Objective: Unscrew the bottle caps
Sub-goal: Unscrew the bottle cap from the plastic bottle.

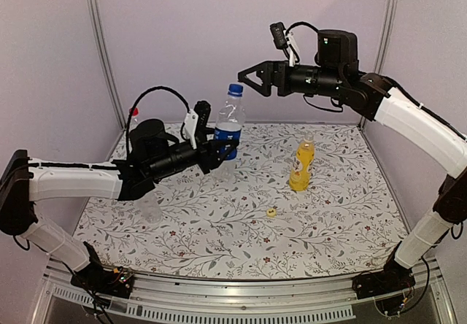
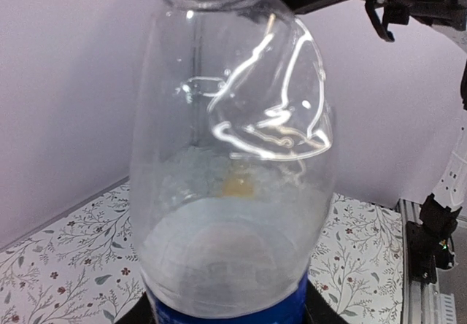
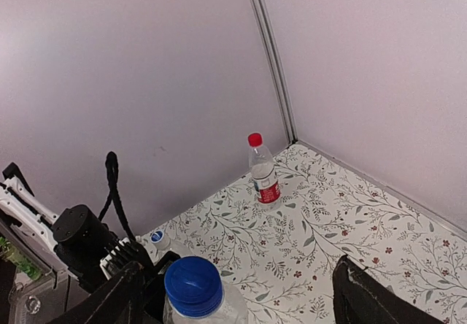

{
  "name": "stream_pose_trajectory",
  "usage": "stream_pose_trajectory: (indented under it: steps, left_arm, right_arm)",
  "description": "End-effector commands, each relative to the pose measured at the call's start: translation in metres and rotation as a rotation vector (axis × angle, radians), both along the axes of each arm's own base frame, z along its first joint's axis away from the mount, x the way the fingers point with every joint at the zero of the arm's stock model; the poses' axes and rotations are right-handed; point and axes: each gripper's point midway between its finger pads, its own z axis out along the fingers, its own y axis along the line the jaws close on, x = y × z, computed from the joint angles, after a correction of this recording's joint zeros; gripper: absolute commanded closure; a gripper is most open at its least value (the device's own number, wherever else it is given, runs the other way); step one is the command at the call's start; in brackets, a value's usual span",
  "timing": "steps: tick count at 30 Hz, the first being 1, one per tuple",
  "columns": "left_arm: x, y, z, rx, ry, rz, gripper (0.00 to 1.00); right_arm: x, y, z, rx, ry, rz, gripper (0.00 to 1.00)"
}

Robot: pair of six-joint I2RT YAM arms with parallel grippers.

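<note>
A clear bottle with a blue label (image 1: 229, 123) is held up off the table, my left gripper (image 1: 222, 149) shut round its lower body. The left wrist view is filled by this bottle (image 2: 233, 193), with the dark fingers (image 2: 322, 311) at its blue band. Its blue cap (image 1: 235, 89) is on. My right gripper (image 1: 248, 81) hovers open just right of the cap. In the right wrist view the cap (image 3: 193, 286) lies between the wide-apart fingers (image 3: 363, 296), touching neither. The yellow bottle (image 1: 301, 165) stands mid-table. The red-capped bottle (image 3: 263, 172) stands by the back wall.
A small yellow cap (image 1: 271, 211) lies on the floral table (image 1: 328, 222) in front of the yellow bottle. A plain clear bottle (image 3: 157, 238) with a blue-and-white cap sits low beside the left arm. Walls close the back and both sides.
</note>
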Motion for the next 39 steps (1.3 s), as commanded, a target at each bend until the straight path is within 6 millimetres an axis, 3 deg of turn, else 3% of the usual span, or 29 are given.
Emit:
stream_pose_trajectory:
  steps: [1, 12, 22, 28, 39]
  left_arm:
    - [0.0, 0.004, 0.011, -0.014, -0.035, 0.037, 0.58]
    - [0.0, 0.003, 0.007, 0.0, -0.037, 0.043, 0.57]
    - [0.0, 0.002, 0.007, 0.007, -0.041, 0.043, 0.57]
    - [0.0, 0.002, 0.007, 0.009, -0.044, 0.043, 0.57]
    - [0.0, 0.002, 0.006, 0.013, -0.043, 0.047, 0.57]
  right_arm:
    - [0.009, 0.003, 0.01, 0.051, 0.034, -0.07, 0.13]
    - [-0.001, 0.027, -0.001, 0.043, 0.054, -0.008, 0.21]
    - [-0.005, 0.037, -0.006, 0.039, 0.066, 0.042, 0.42]
    - [-0.009, 0.04, -0.007, 0.038, 0.071, 0.066, 0.47]
    - [-0.014, 0.043, -0.008, 0.037, 0.074, 0.098, 0.67]
